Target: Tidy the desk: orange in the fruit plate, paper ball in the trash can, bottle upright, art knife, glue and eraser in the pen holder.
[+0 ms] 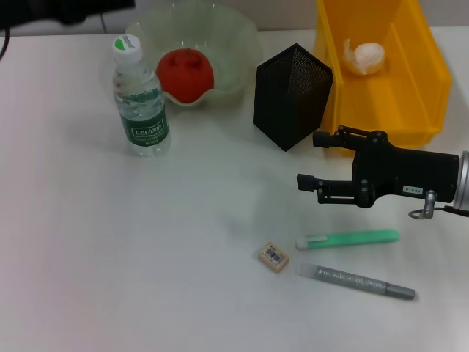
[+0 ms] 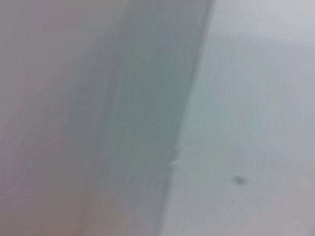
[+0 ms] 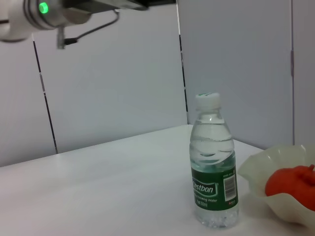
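The bottle [image 1: 139,103] [image 3: 214,182] stands upright at the left of the table, cap on. Beside it the orange [image 1: 185,75] [image 3: 290,184] lies in the fruit plate [image 1: 238,51] [image 3: 256,172]. In the trash can [image 1: 410,95] at the back right rests the paper ball [image 1: 364,56]. The pen holder [image 1: 292,94] stands just left of the trash can. My right gripper [image 1: 308,160] hovers open and empty in front of the pen holder. Nearer the front lie the green art knife [image 1: 348,238], the grey glue stick [image 1: 357,281] and the eraser [image 1: 273,257].
My left arm [image 1: 66,11] [image 3: 44,10] is moving high at the back left, above the bottle. The left wrist view shows only a blank pale surface. Bare tabletop [image 1: 110,257] spreads across the front left.
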`<control>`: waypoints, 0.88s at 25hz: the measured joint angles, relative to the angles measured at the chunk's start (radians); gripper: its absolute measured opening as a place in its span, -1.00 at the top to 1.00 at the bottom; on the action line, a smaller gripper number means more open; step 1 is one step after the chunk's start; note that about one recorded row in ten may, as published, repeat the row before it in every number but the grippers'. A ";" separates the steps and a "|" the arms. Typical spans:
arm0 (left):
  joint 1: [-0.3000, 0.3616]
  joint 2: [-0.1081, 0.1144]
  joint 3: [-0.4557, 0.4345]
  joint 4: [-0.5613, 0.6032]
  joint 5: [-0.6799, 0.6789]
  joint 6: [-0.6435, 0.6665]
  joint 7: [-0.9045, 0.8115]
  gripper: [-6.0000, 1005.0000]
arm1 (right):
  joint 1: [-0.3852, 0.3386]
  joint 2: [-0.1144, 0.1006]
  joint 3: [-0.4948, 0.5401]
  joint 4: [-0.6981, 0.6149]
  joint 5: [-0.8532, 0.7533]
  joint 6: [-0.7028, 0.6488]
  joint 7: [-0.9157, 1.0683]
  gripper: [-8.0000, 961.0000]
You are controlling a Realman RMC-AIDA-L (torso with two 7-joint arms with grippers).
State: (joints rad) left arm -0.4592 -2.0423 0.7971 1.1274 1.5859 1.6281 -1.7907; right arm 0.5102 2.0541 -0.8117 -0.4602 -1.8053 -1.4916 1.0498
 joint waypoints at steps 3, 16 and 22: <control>0.023 0.006 -0.016 -0.161 -0.051 0.157 0.177 -0.67 | 0.002 0.000 0.002 0.000 0.001 -0.006 0.005 -0.73; 0.075 0.076 -0.017 -0.554 0.089 0.288 0.635 -0.67 | 0.007 -0.013 0.003 -0.003 0.001 -0.054 0.047 -0.73; 0.089 0.094 -0.025 -0.667 0.198 0.259 0.782 -0.66 | 0.007 -0.022 0.003 -0.027 -0.002 -0.083 0.098 -0.73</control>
State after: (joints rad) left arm -0.3703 -1.9479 0.7724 0.4607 1.7836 1.8874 -1.0092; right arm 0.5171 2.0322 -0.8083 -0.4875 -1.8073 -1.5750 1.1481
